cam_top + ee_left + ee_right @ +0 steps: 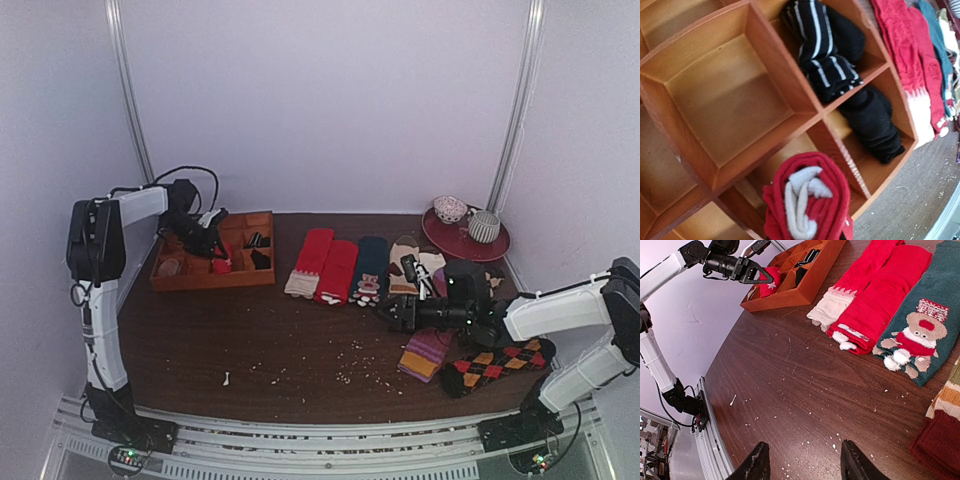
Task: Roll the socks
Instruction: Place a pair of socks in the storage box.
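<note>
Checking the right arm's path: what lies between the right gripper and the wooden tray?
Tabletop with white crumbs and laid-out socks between right gripper and wooden tray, as the right wrist view shows.

The left arm (95, 290) stands tall at the frame's left, elbow bent, with the left gripper (210, 248) fingers clamped on the rolled socks (807, 205). The right arm (560, 308) reaches low toward centre, with the right gripper (805, 465) fingers parted and empty.
</note>
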